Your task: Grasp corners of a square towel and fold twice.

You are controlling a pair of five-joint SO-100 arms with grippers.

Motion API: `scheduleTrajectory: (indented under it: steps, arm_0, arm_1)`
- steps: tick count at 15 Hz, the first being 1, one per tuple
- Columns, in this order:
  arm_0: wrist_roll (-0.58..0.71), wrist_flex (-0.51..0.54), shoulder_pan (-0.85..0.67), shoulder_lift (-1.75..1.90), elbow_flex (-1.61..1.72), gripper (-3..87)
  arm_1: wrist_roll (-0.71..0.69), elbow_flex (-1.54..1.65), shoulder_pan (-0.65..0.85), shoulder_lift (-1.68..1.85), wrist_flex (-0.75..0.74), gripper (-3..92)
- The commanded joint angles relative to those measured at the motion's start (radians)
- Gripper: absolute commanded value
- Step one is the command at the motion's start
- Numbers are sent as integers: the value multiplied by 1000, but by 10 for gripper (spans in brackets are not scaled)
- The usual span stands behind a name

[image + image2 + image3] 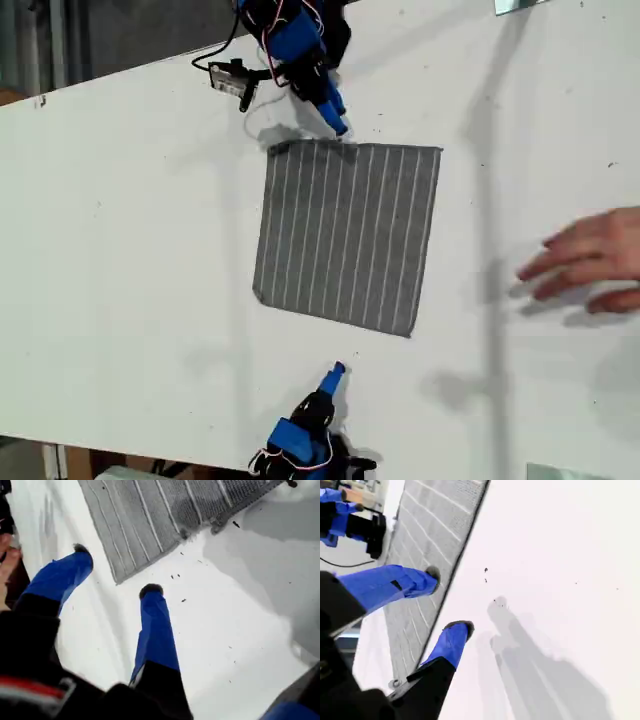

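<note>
- My first gripper hung with its jaws parted and empty, low over the white table. It was at the towel's far edge, toward the top of the exterior view.
- In the first wrist view, a corner of the grey striped cloth sat just ahead of the gap between the blue fingers. That looked like a line-up for a pinch.
- My second gripper was also spread and held nothing. It stood off the opposite edge, at the bottom of the exterior view, and in that view it was clear of the cloth.
- The second wrist view looked along a side edge of the towel, probably so the jaws could close on a corner from that side.
- The towel lay flat and unfolded between the two arms, all four corners on the table, so neither fold had been made.
- A person's hand rested on the table at the exterior view's right, well apart from the towel.
</note>
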Motion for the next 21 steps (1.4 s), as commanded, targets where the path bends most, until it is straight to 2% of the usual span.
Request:
scheduleTrajectory:
  steps: [1,2,3,4,5,9,12,13,15,16,17,19,20,21]
  arm_0:
    - [-351,-9,-120,6,6,123]
    - [-445,-9,-150,6,5,136]
    - [-520,-9,-155,6,3,199]
    - [-545,-5,-155,6,3,200]
    - [-511,-5,-143,6,3,199]
    - [-532,-37,-107,8,6,200]
    - [-492,-35,-97,8,6,200]
    - [-485,-35,-94,8,6,178]
    - [-517,-21,-100,8,6,108]
    - [-500,-15,-120,8,6,107]
    - [-465,-14,-144,8,6,107]
    - [-457,-12,-150,8,6,107]
    - [-459,-12,-144,8,6,137]
    - [-460,-17,-115,8,6,178]
  arm_1:
    - [-38,-67,367,0,84,236]
    - [-38,-67,367,0,84,236]
    - [-38,-67,367,0,84,236]
    - [-38,-67,367,0,84,236]
    - [-38,-67,367,0,84,236]
    - [-38,-67,367,0,84,236]
    - [-38,-67,367,0,84,236]
    - [-38,-67,367,0,84,236]
    - [-44,-71,520,0,86,215]
    - [-44,-72,558,0,87,240]
    - [-46,-80,495,0,91,316]
    - [-28,-71,420,0,84,275]
    - [15,-66,388,0,66,273]
    - [-20,-72,362,0,52,214]
